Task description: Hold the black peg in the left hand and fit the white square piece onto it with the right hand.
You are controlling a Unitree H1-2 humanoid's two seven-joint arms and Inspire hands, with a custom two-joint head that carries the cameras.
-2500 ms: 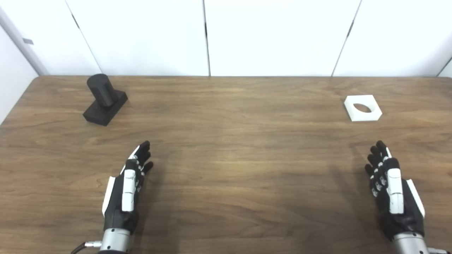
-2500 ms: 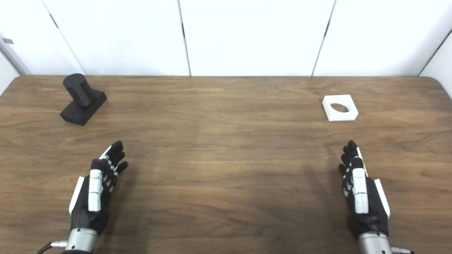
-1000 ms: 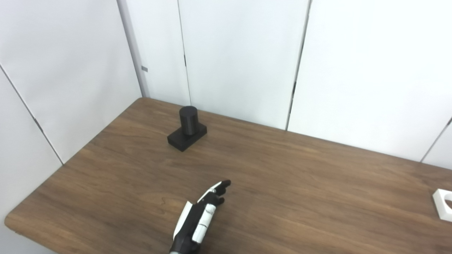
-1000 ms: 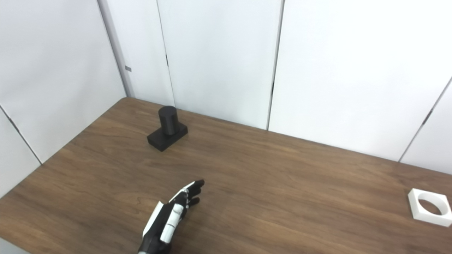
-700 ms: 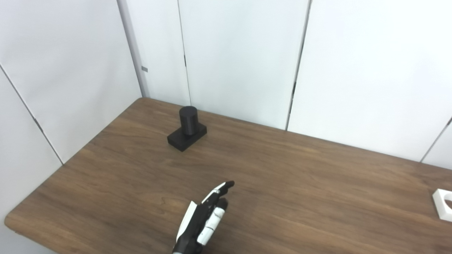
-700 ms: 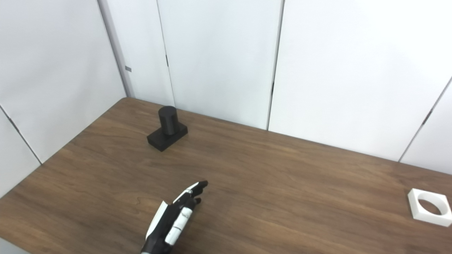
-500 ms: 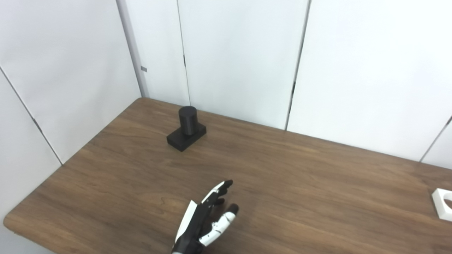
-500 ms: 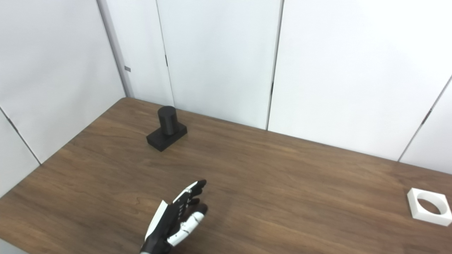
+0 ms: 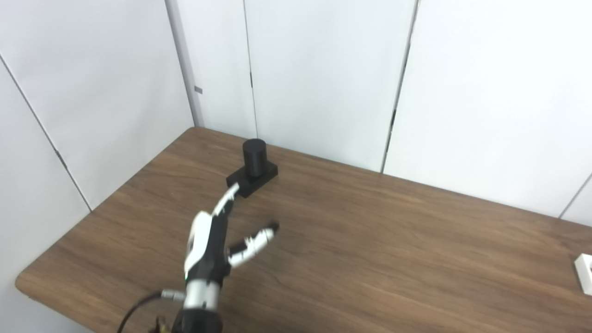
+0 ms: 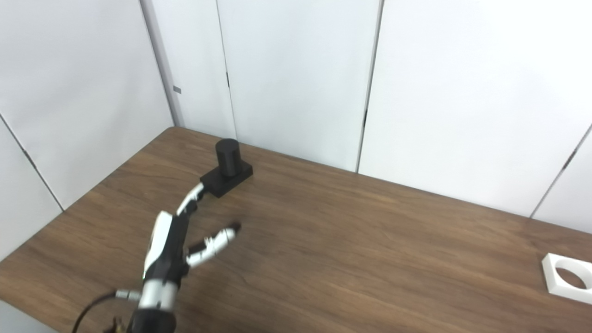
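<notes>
Far left: white wall panels (image 9: 92, 92) meeting the rounded corner of a brown wooden table (image 9: 370, 259). Left hand (image 9: 210, 240) raised above the table's near-left part, arm coming up from the bottom edge with a dark cable looping off the wrist; hand holds nothing, fingers (image 9: 226, 200) stretched out toward the far corner, thumb splayed off to the right, wide gap between them. Just past the fingertips in the picture, black peg (image 9: 253, 159): upright cylinder on a flat rectangular base, standing on the table close to the back wall, untouched; whether the fingertips are near it in depth or merely overlap it, cannot tell. Middle of the table bare wood. Far right, near the table's right side: white square piece (image 10: 568, 277) lying flat, round hole through its middle, well apart from peg and hand; cut off by the frame edge in the left eye view. Right hand not visible in either view
</notes>
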